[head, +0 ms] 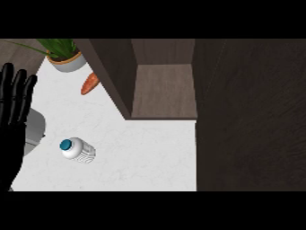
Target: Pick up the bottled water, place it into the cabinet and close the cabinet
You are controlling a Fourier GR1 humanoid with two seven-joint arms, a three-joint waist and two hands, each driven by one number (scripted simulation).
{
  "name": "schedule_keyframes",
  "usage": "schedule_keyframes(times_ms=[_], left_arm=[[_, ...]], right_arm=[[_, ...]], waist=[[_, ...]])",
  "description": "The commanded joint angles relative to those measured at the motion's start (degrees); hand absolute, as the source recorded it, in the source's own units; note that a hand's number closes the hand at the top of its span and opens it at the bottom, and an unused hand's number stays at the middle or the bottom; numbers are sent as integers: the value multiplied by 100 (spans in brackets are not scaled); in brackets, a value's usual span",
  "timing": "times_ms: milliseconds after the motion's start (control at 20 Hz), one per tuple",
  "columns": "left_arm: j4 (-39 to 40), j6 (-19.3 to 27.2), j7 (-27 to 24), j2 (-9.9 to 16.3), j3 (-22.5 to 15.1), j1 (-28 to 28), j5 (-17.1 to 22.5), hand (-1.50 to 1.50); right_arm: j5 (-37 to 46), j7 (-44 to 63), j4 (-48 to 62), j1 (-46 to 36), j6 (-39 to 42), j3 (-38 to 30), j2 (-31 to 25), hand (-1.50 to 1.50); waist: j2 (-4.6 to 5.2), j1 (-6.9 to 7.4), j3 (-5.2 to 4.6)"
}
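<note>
Left hand [6, 121] at the view's left edge, resting – fingers [9, 83] straight, pointing up, slightly spread, holding nothing. Right hand not seen. Bottled water [77, 150] stands on the white counter [142, 152], seen from above: blue cap, ribbed clear body. It sits to the right of the left hand's palm and below the fingertips, clearly apart from them – no contact. Between the hand and the bottle, tucked behind the palm's right side, a grey rounded object [34, 130] shows partly; cannot tell what it is. Cabinet [162, 85] is open, well right of the fingers and above the bottle: wooden shelf floor visible inside, dark side panel on its left, nothing seen on the shelf. Large dark wood panel [258, 117] fills the right side of the view, far from the fingers; could be the cabinet door, cannot tell. Just right of the fingertips, a potted plant [66, 56] in a grey pot at the counter's top corner. An orange carrot-like item [89, 84] lies between the pot and the cabinet's side panel, right of the fingers at about fingertip level.
</note>
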Motion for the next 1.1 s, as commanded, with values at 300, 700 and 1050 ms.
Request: schedule_keyframes(times_ms=[300, 700, 1050], left_arm=[[170, -1527, 332, 498, 537, 1082, 2518, -150], [-243, -2230, 1002, 1399, 1976, 1859, 4646, -150], [-495, -2688, 1361, 1419, 2538, 2514, 5088, -150]], right_arm=[[39, 194, -469, 742, 529, 784, -97, -150], [56, 1224, -1985, 1434, 437, 1333, -107, -150], [562, 1725, -2105, 969, 155, 1705, 92, -150]], waist=[[202, 0, -347], [193, -84, -329], [205, -58, -328]])
